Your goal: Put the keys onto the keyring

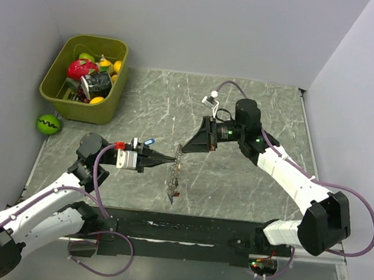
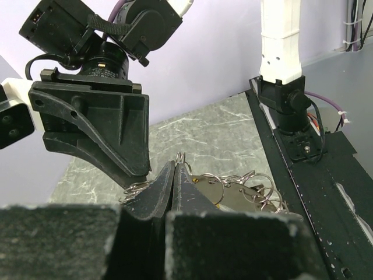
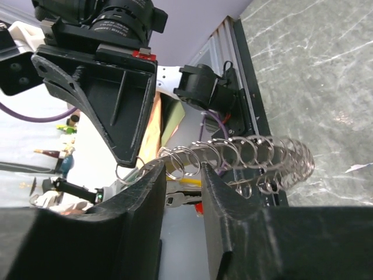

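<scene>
Silver keyring (image 1: 173,181) dangles at frame centre, pinched between closed left fingers (image 2: 158,195); right fingers (image 3: 224,201) straddle it, apart.

keyring (image 1: 174,169) above table (image 1: 230,102), keys (image 1: 175,193) apparently hanging below

Olive bin (image 1: 77,106) holds toy fruit (image 1: 82,70); green striped ball (image 1: 48,124) beside it.
</scene>
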Controlling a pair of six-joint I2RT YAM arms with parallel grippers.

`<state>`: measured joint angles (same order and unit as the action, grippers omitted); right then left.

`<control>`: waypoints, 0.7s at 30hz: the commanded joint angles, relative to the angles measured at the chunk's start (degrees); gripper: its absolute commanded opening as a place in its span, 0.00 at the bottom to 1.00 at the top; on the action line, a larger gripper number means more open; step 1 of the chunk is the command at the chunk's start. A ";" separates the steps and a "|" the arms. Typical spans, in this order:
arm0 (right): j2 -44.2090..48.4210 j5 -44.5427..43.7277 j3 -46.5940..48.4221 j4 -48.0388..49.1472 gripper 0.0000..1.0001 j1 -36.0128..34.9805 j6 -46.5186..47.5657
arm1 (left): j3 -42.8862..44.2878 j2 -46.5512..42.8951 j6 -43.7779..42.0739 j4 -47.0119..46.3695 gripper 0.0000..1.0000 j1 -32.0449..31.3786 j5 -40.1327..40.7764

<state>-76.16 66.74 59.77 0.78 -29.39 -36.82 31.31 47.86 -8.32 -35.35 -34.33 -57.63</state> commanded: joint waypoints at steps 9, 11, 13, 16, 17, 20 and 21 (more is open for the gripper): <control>0.49 3.40 0.26 5.90 0.15 -1.29 -1.68 | 2.70 0.66 -0.91 -4.29 0.01 -0.21 -1.00; 0.40 3.05 0.44 5.56 0.18 -1.29 -1.50 | 2.79 0.75 -1.00 -4.37 0.01 -0.13 -1.08; -0.13 2.96 0.53 5.38 0.21 -1.29 -1.33 | 2.88 0.84 -0.91 -4.46 0.01 -0.13 -1.17; -0.39 3.48 0.00 7.74 0.30 -1.29 -2.90 | 3.05 0.92 -1.09 -4.11 0.01 -0.21 -1.26; -0.57 3.66 -0.26 8.71 0.32 -1.37 -3.17 | 3.06 0.84 -1.09 -4.02 0.01 -0.21 -1.26; -0.66 3.49 -0.09 8.46 0.35 -1.38 -3.00 | 3.06 0.83 -1.09 -3.93 0.01 -0.13 -1.17; -0.74 3.05 0.17 7.93 0.35 -1.38 -2.74 | 3.06 0.84 -1.17 -4.02 0.01 -0.21 -1.35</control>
<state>-76.31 69.10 59.61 5.65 -30.35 -39.38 31.31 48.99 -8.34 -35.70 -34.33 -57.80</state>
